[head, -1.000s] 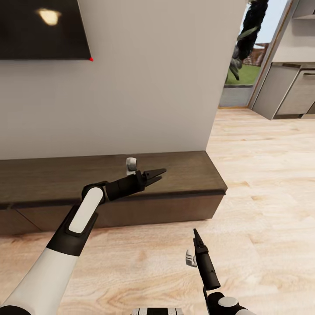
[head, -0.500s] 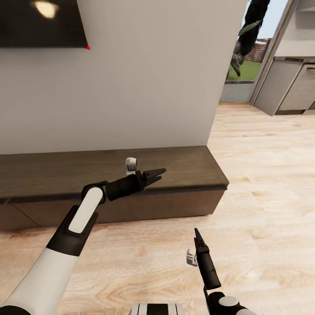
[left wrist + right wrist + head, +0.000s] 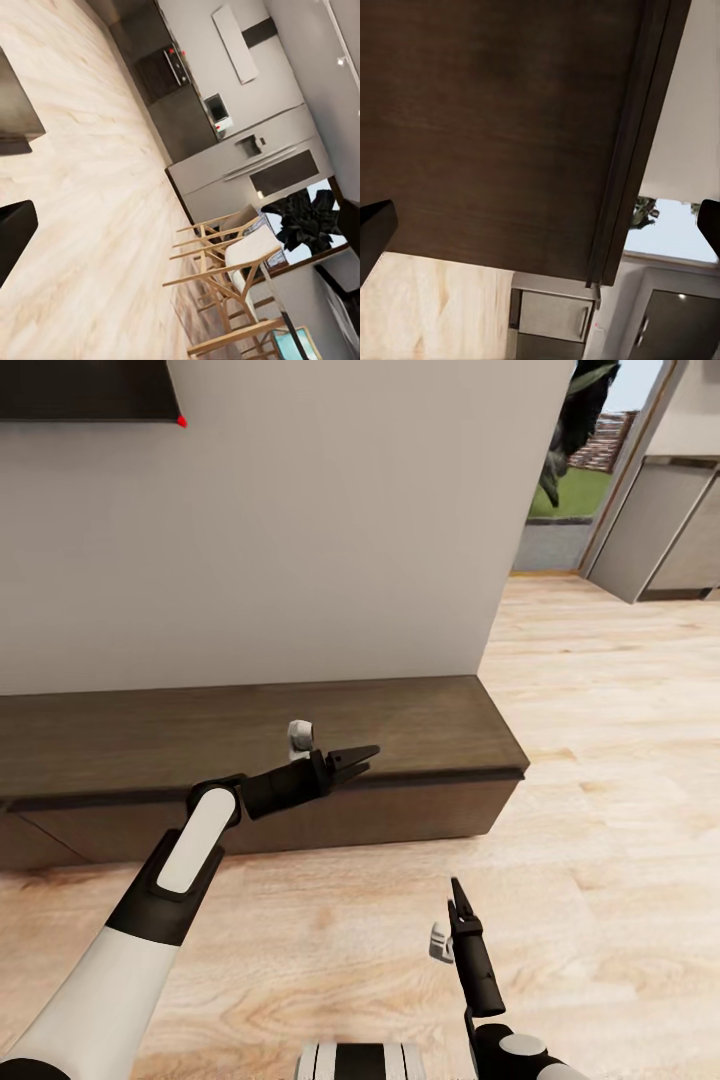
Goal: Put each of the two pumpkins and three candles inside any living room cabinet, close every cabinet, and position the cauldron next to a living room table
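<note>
Overhead, both jaws stand wide open before the cabinet (image 3: 300, 730); left wrist catches wooden chairs (image 3: 225, 270).

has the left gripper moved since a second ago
Cannot tell of the arm itself. The left gripper sits at the same spot in the head view, while the cabinet and wall slid up and right behind it, so the camera moved.

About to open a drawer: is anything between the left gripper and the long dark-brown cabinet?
Nothing visible: the left gripper hangs over the front edge of the long dark-brown wooden cabinet, with only bare top below it.
</note>
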Motion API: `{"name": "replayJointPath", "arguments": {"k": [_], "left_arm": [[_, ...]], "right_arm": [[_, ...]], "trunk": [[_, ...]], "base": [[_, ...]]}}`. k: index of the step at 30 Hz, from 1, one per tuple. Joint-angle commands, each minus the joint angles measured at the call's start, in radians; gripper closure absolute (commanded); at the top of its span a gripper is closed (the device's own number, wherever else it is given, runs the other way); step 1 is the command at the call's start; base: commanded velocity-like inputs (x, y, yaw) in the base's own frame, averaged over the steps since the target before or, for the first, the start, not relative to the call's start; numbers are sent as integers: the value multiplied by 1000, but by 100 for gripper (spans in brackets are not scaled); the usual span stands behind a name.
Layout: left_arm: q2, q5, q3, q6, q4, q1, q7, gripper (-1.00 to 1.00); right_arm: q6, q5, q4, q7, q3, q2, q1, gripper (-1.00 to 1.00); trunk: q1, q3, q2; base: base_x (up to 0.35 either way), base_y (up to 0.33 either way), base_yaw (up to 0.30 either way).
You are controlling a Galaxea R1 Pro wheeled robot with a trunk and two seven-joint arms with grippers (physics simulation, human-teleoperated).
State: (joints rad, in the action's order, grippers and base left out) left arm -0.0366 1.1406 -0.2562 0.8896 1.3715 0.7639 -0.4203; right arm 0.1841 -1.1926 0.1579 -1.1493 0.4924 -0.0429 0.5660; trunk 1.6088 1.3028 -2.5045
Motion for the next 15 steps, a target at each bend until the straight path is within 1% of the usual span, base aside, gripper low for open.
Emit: {"name": "replayJointPath", "arguments": {"k": [1, 5, 9, 10, 11, 13, 15], "left_arm": [[0, 1, 0, 0, 0, 0, 0, -100], [1, 1, 0, 0, 0, 0, 0, -100], [0, 1, 0, 0, 1, 0, 0, -100], [6, 2, -2, -6, -3, -6, -2, -100], [3, 2, -2, -10, -1, -9, -3, -100], [2, 2, -2, -10, -1, -10, -3, -100], [0, 2, -2, -10, 2, -14, -3, -100]], "right_arm": [[0, 0, 0, 0, 0, 0, 0, -100], [-2, 1, 14, -1, 0, 1, 0, -100], [-3, 2, 19, -1, 0, -2, 0, -100], [-3, -4, 24, -7, -6, -3, -3, -100], [-2, 0, 22, -13, -10, -5, -1, -100], [-2, 1, 21, -24, -7, -5, 0, -100], [-4, 6, 17, -17, 0, -6, 1, -100]], "trunk": [[0, 4, 0], [2, 19, -1], [2, 19, -1], [2, 19, -1], [2, 19, -1], [2, 19, -1], [2, 19, -1]], "base": [[0, 0, 0], [0, 0, 0], [0, 0, 0], [0, 0, 0], [0, 0, 0], [0, 0, 0], [0, 0, 0]]}}
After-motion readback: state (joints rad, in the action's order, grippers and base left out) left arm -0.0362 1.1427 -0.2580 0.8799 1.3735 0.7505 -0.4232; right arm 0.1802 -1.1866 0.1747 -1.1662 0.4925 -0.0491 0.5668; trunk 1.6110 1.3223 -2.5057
